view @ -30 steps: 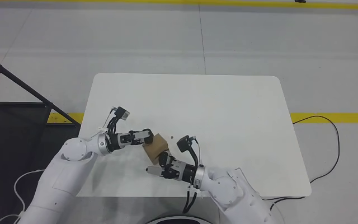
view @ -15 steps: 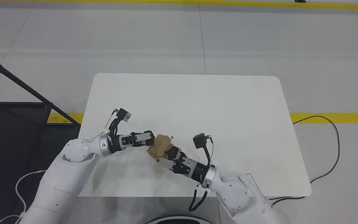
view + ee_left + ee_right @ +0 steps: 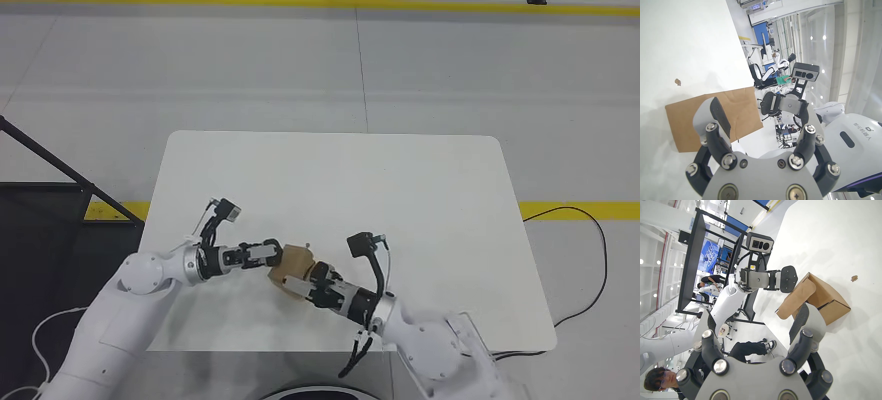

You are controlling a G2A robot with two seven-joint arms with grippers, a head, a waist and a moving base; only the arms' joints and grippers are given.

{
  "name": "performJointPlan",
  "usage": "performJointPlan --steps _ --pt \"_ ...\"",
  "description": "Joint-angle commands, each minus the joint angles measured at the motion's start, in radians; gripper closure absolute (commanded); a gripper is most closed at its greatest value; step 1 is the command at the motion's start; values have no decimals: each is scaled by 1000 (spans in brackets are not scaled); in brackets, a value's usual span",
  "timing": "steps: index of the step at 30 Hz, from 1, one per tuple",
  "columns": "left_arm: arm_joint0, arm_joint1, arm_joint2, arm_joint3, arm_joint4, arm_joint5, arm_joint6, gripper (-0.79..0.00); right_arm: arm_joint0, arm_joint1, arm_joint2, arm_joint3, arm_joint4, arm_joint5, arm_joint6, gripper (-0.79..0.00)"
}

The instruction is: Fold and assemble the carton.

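Note:
A small brown carton (image 3: 293, 265), partly folded with one rounded flap standing out, rests on the white table (image 3: 400, 180) near its front edge. My left gripper (image 3: 268, 251) is open at the carton's left side. In the right wrist view one pad of the left gripper (image 3: 787, 279) sits against the carton (image 3: 825, 300) at its flap. My right gripper (image 3: 317, 284) is open at the carton's front right, with one finger (image 3: 806, 317) beside the lower wall. From the left wrist the carton (image 3: 742, 109) shows a flat creased wall between the open left gripper (image 3: 761, 108) fingers.
A tiny brown cardboard scrap (image 3: 678, 82) lies on the table just beyond the carton, also seen as the scrap (image 3: 854, 278). The table's front edge is close behind both grippers. Wide bare tabletop stretches to the back and right.
The right gripper has risen and turned slightly at the carton's front right. The carton has slid slightly right, and the left gripper has followed it.

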Motion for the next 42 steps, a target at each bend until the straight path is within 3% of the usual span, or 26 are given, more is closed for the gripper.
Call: performJointPlan --steps 1,10,31,42 --pt "0 -1 6 0 -1 -1 0 -785 23 -4 -15 -5 -9 62 8 -785" --pt "-6 -5 17 8 -12 -11 -8 -785 109 -21 -66 21 -9 230 29 -785" --pt "8 -1 -35 74 -79 -15 6 -785 136 -28 -85 48 -14 285 46 -785" --pt "-10 -7 0 69 -34 12 -14 -785 154 -32 -98 60 -20 307 63 -785"
